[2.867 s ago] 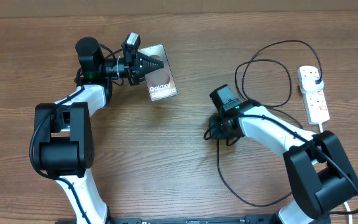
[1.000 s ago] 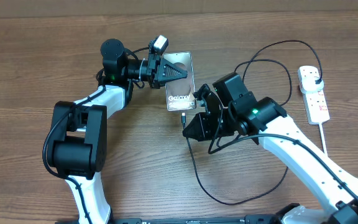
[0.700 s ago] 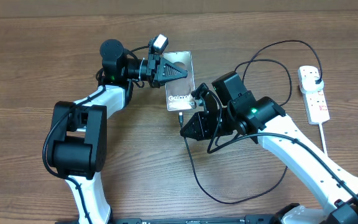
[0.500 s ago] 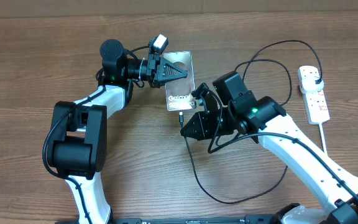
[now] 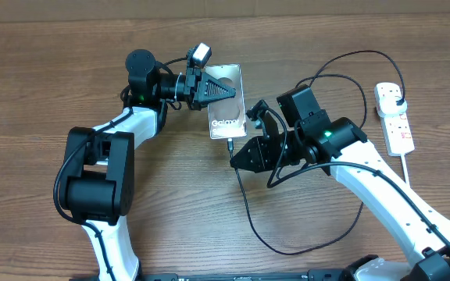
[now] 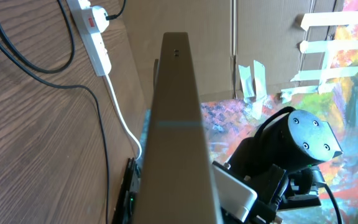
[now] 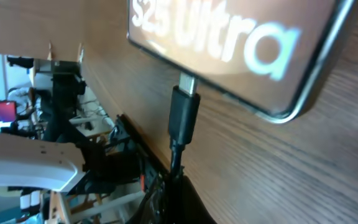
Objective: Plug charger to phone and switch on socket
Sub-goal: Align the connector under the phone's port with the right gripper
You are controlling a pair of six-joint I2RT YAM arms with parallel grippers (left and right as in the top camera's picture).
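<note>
The phone [image 5: 226,103] is held up flat over the table by my left gripper [image 5: 219,90], which is shut on it. In the left wrist view the phone [image 6: 178,124] shows edge-on. The charger's small black connector [image 5: 230,144] sits at the phone's lower short edge. In the right wrist view the connector [image 7: 184,112] has its silvery tip against the phone's edge [image 7: 241,56], below the "S25 Ultra" lettering. My right gripper [image 5: 239,159] is shut on the charger cable [image 7: 178,162] just behind the connector. The white socket [image 5: 393,117] lies at the far right with the charger's black plug [image 5: 398,97] in it.
The black cable loops across the table [image 5: 287,234] from my right gripper up to the socket. The socket's thick white cord [image 5: 406,160] runs towards the front right. The socket [image 6: 95,34] and cable loops also show in the left wrist view.
Since 2.9 s ago both arms met at the table's middle. In the last half second my right arm shifted slightly to the right and the connector stayed close to the phone's edge.
</note>
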